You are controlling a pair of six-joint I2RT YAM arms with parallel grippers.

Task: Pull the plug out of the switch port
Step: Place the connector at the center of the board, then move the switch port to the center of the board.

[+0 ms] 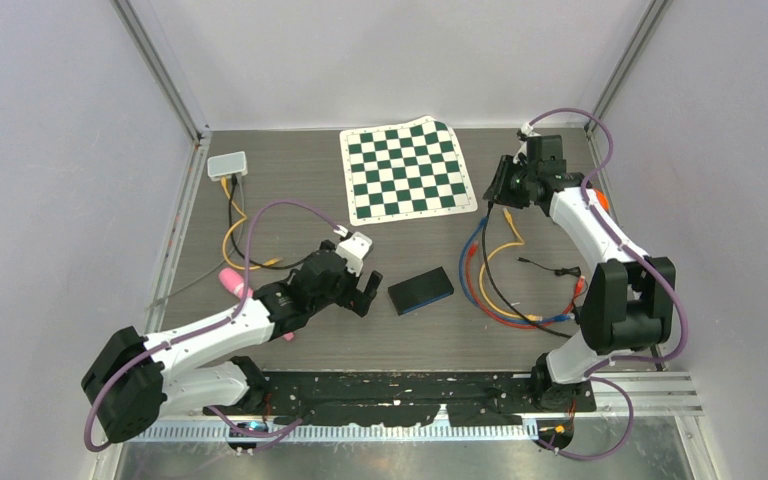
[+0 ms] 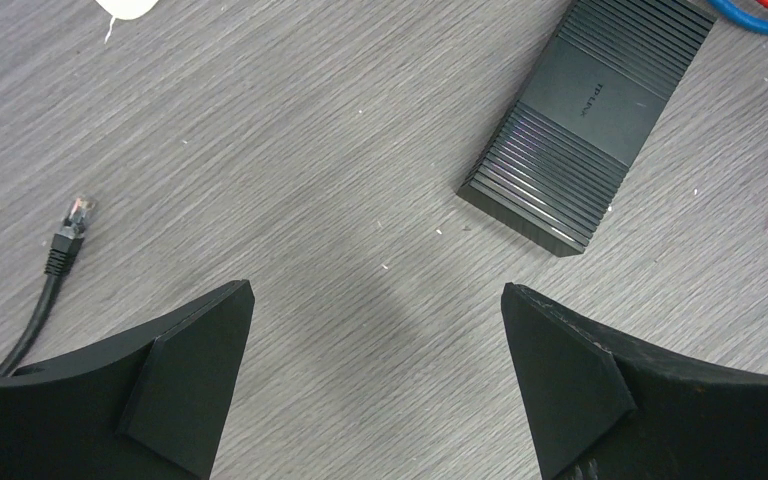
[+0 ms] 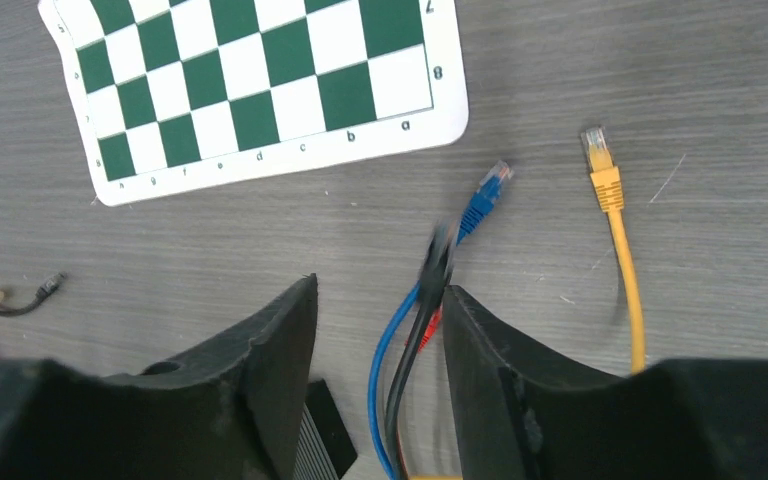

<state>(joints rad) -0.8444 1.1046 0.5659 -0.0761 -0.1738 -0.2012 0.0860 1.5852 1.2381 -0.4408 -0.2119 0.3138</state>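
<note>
Hanging at upper right of the top view, right pincer (image 3: 380,288) was parted wider than the black plug (image 3: 440,250), its cable merely brushing one finger: no clamp. Plug: dark, blurred, well apart from switch (image 1: 421,291), so judged pulled. Switch: black, ribbed, centre of desk (image 1: 290,170), no lead attached. Beside it left pincer (image 2: 375,295) gaped empty, likely for bracing.
</note>
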